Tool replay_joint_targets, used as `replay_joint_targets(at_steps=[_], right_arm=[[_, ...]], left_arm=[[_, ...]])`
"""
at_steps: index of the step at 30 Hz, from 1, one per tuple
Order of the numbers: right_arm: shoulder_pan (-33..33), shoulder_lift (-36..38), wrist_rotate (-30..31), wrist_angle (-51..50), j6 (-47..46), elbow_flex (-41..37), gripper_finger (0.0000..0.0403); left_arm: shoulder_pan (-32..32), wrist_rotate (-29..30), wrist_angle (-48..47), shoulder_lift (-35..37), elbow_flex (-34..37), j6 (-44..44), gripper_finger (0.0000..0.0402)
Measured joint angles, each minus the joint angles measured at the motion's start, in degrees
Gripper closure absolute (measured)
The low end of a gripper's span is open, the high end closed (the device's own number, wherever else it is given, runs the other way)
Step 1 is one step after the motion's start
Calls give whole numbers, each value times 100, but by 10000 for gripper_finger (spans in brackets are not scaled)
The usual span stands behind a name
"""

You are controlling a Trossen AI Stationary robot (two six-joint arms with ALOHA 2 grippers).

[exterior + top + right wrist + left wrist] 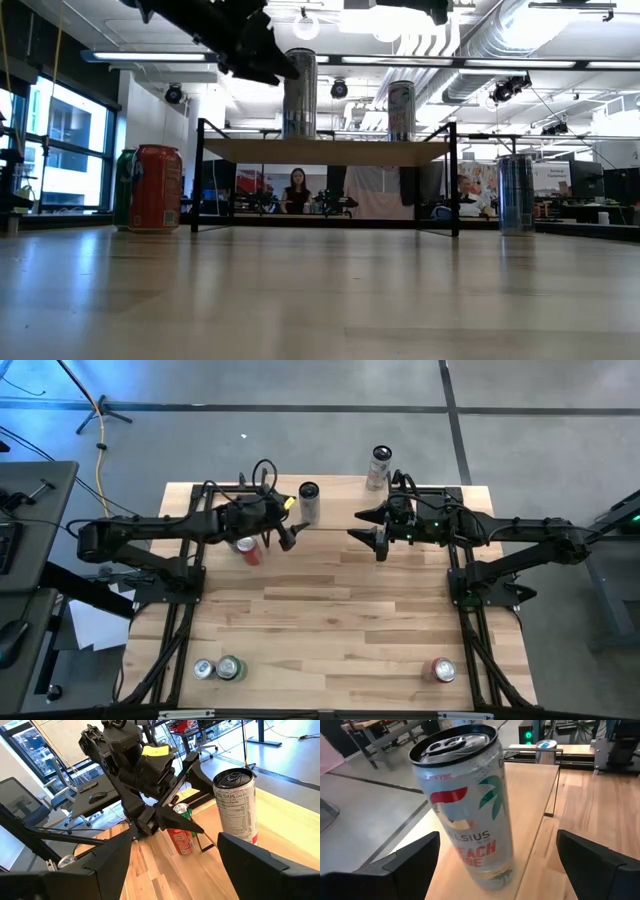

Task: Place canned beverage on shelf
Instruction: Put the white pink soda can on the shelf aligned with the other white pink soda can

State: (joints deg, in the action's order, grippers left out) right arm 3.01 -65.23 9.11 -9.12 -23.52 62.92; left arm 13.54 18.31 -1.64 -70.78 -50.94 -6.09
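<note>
The white slim can (467,805) standing upright on the shelf (340,510) carries readable print: "ELSIUS" with the first letter cut off, and below it red letters "EACH" and a partly hidden second word, next to a green palm leaf and a red shape. From the right wrist view the same can (236,805) shows its back side, with "ELSIUS" running across above a block of small nutrition text that is too fine to read. Its silver lid with the pull tab is intact.

The left gripper (283,525) sits just beside this can, on its left, with both dark fingers (395,865) spread wide on either side of it and clear gaps between them and the can; it grasps nothing. Below it on the tabletop stands a red can (248,550), its label unreadable.

The shelf is a narrow light-wood board on thin black legs at the far edge of the table (330,620). In the low view two tall cans stand on top of it (325,150): the silver-looking one (299,92) on the left and a second slim can (401,110) farther right, near the shelf's right end.

The right gripper (372,528) hangs to the right of the white can, well apart from it, fingers (250,865) parted and empty.

Near the table's front edge stand a silver can (204,669), a green can (231,668) and, at right, a red-topped can (443,670).
</note>
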Motion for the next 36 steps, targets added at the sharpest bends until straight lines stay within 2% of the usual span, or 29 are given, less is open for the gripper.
replay_joint_targets(at_steps=[5,12,14,19,22,27,30,36], right_arm=[[0,0,2,1,42,0,121],[0,0,2,1,41,0,121],[0,0,2,-1,41,0,121],[0,0,2,-1,41,0,121],[0,0,2,-1,41,0,121],[0,0,2,-15,41,0,121],[0,0,2,-29,38,0,121],[0,0,-1,-197,-199,0,121]], left_arm=[[-11,2,-222,-9,0,398,44],[148,81,-116,-20,0,243,44],[297,-65,-134,-22,0,241,44],[937,-1563,-51,-22,0,-33,44],[1295,-2572,246,-91,-7,-244,45],[1795,-3872,900,-482,-11,-201,45],[1949,-4367,1125,-811,0,-144,45],[1982,-4675,1923,-1235,0,131,45]])
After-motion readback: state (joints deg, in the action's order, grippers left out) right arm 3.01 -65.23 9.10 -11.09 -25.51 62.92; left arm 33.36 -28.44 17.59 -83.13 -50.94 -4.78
